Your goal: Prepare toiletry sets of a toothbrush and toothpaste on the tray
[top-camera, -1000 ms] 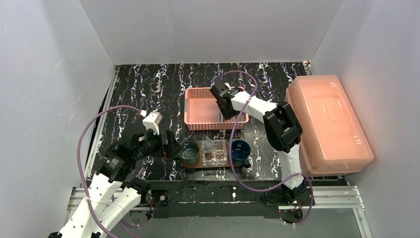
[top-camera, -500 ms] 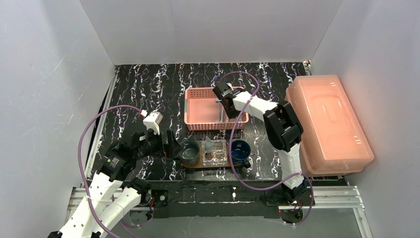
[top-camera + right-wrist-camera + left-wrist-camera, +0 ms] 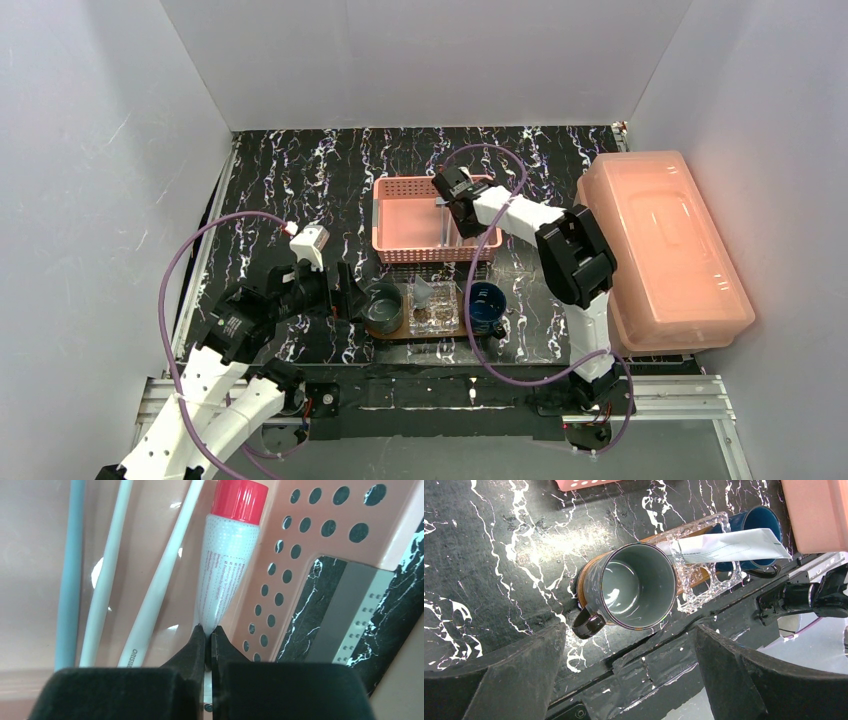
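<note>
Hovering nearest the bases, the left claw [image 3: 629, 640] is spread wide and empty, its fingers either side of the grey mug [image 3: 636, 585] on the left end of the tray [image 3: 452, 333], which also bears a clear rack [image 3: 704, 572] and a blue mug [image 3: 756, 520], with a white tube [image 3: 734, 547] standing in the rack. Higher in the top view, beyond the tray, sits the basket [image 3: 410, 254], and the right claw [image 3: 206, 630] is down in its right side, clenched on the flat crimped tail of the toothpaste [image 3: 225, 565]. The tube's long axis runs straight away from the fingers toward the top of the wrist frame, red cap [image 3: 240, 500] farthest, beside the perforated wall, with three slim handles [image 3: 156, 580], likely toothbrushes, just left. The tray lies below the basket in the top view, toward the right arm's base, so the carry looks like a lift and a pull back.
</note>
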{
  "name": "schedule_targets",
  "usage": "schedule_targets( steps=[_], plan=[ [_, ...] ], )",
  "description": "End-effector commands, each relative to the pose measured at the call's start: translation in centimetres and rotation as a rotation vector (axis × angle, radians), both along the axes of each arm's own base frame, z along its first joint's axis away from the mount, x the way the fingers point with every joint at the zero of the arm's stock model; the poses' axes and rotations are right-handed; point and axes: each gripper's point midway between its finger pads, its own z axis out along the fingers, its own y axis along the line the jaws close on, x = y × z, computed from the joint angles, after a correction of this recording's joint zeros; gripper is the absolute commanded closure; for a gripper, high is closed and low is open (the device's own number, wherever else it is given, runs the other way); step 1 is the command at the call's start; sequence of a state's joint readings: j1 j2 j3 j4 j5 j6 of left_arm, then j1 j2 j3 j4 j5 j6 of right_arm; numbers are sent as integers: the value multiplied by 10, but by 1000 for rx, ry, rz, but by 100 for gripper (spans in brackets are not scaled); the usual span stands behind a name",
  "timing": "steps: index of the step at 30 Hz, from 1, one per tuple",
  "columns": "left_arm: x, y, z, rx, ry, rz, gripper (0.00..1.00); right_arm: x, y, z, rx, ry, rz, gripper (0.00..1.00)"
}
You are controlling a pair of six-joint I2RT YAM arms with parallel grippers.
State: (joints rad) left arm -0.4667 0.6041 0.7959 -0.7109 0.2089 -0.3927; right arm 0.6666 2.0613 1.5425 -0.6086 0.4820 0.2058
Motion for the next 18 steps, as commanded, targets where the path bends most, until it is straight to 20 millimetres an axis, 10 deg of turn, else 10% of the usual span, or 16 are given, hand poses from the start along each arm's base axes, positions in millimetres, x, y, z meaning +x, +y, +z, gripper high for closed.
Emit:
schedule_targets(
  steps=[1, 18],
  plan=[
    [2, 2, -2, 17, -4, 0, 1, -12, 16, 5, 108, 27, 23, 99],
    [2, 2, -2, 20, -2, 5, 1, -4, 22, 92, 249, -156, 26, 99]
  ],
)
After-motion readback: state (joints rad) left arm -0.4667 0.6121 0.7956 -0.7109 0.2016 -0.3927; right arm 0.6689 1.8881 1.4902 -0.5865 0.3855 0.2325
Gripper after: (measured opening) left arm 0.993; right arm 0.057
